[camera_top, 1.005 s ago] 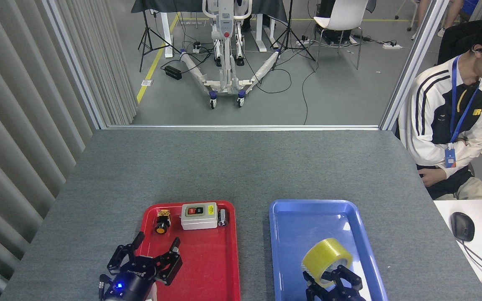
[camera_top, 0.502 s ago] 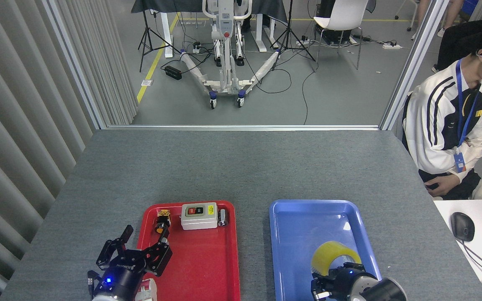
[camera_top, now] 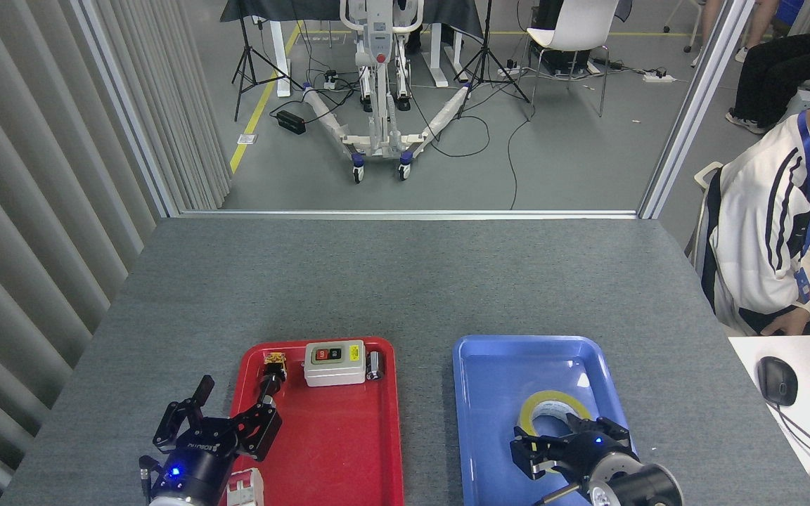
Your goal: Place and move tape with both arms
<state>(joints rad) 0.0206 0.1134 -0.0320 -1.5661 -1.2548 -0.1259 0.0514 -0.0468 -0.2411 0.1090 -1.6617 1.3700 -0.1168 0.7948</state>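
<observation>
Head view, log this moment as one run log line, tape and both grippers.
tape: flat in blue tray | right gripper: over tape, grip unclear | left gripper: open, empty, at red tray edge

left gripper (camera_top: 230, 406): black, multi-finger, jointed links, white ROBOTIQ lettering across the palm block
left fingers (camera_top: 202, 388): chunky black segments with visible pivot joints
left wrist (camera_top: 187, 478): black cylinder, small blue light lit, silver ring below at frame edge
left wrist extras: thin black cable stub on the outer side; white ribbed part beside the wrist
right gripper (camera_top: 568, 437): black, same multi-finger build, seen mostly from behind
right fingers (camera_top: 612, 429): short black jointed segments
right wrist (camera_top: 633, 483): silver collar then glossy black cylinder, small blue light, small round fasteners on the collar
</observation>
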